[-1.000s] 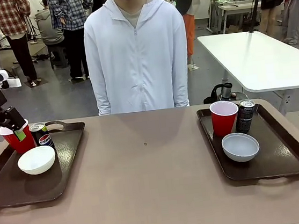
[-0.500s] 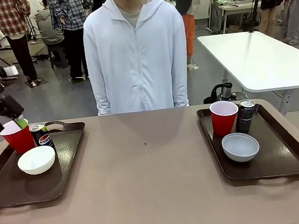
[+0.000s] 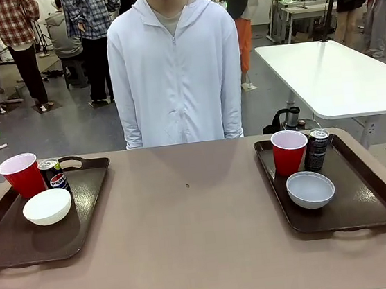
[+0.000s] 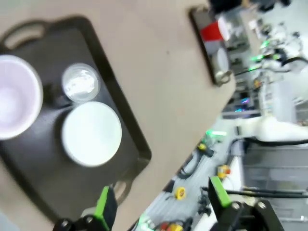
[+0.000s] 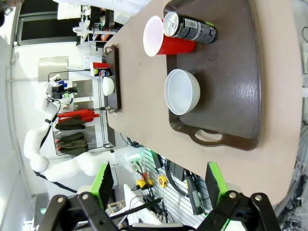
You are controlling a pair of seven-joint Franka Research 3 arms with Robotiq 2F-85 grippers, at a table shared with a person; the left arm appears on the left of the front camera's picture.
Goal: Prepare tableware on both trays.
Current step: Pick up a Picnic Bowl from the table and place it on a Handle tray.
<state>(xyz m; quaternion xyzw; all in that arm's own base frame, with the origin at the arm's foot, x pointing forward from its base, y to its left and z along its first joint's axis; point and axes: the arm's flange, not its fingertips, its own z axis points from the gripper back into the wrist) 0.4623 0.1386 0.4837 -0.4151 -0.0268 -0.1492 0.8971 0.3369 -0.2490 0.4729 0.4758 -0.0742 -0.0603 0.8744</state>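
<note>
Tabletop: left tray well below open left gripper.

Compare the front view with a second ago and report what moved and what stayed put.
The left gripper, jaws open, lifted off the rim of the left tray's red cup and withdrew up and toward the robot's left, leaving the cup standing beside the Pepsi can. That cup stayed where it was. The white bowl, both trays and the right tray's cup, can and bowl stayed put.
</note>
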